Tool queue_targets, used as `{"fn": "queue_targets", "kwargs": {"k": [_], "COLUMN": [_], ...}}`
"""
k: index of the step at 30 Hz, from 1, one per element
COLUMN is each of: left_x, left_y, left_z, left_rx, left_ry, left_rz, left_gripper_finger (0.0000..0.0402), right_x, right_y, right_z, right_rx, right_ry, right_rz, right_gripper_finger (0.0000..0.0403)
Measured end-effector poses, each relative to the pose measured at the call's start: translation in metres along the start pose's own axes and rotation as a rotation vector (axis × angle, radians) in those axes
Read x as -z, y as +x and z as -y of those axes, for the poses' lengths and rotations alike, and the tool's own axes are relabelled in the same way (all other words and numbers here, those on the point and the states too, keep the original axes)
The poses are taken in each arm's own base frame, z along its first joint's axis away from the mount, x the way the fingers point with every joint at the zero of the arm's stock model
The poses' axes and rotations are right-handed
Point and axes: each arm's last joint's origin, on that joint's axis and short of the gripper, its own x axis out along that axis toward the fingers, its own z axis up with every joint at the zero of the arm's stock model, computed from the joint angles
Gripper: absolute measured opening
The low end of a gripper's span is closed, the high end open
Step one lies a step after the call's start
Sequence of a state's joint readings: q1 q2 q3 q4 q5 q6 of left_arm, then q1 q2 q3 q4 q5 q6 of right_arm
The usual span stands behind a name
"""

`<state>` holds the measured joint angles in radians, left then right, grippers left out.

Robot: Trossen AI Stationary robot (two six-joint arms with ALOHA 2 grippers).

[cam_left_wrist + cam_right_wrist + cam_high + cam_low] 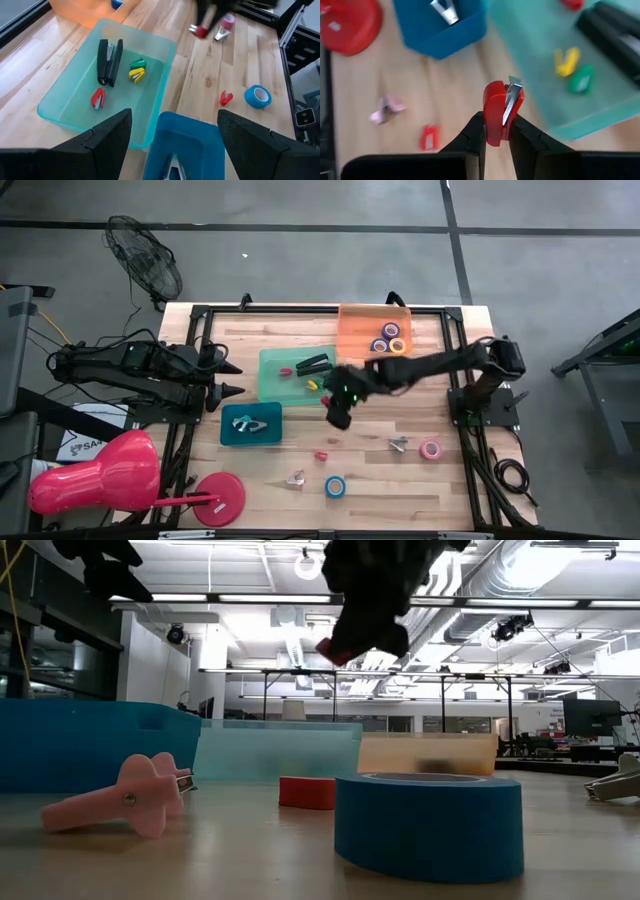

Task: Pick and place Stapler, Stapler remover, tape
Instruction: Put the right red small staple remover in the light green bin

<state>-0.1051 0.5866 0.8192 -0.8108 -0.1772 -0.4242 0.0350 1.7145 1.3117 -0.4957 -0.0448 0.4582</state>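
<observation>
Clamping a red stapler [501, 111] upright between its fingers, the right hand [497, 131] hangs above the table [400, 480].

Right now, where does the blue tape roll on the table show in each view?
High view: blue tape roll at the near edge, bottom centre.
Low view: blue tape roll large in the foreground, right of centre.
Left wrist view: blue tape roll at the right edge.
Right wrist view: not in it.
Shared landmark: the small red stapler lying beside it.
</observation>
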Motion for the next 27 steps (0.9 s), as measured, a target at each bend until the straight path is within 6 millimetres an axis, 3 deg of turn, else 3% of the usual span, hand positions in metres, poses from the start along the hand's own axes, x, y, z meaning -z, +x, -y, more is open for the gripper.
{"fn": "queue_targets", "kwargs": {"k": [6, 10, 17, 22, 27], "left_x": [0.0, 0.0, -0.002, -0.004, -0.006], "left_y": [0.0, 0.0, 0.0, 0.0, 0.0], "left_z": [0.0, 0.0, -0.002, -0.002, -0.002], "left_rx": [0.0, -0.017, -0.061, -0.085, -0.093], "left_ry": [-0.038, -0.077, -0.111, -0.136, -0.16], "left_rz": [0.0, 0.009, 0.04, 0.084, 0.102], "left_gripper_finger": [0.0288, 0.0288, 0.0288, 0.0288, 0.0288], "right_x": [-0.022, -0.028, -0.036, -0.034, -0.03], "right_y": [-0.005, -0.006, 0.018, 0.046, 0.06], "right_z": [0.052, 0.072, 0.08, 0.088, 0.093], "right_rx": [0.013, 0.005, -0.015, 0.044, 0.076], "right_ry": [-0.001, -0.016, -0.109, -0.126, -0.152], "right_rz": [0.017, 0.02, -0.026, -0.11, -0.153], "right_gripper_finger": [0.005, 0.005, 0.0049, 0.0056, 0.007]}}
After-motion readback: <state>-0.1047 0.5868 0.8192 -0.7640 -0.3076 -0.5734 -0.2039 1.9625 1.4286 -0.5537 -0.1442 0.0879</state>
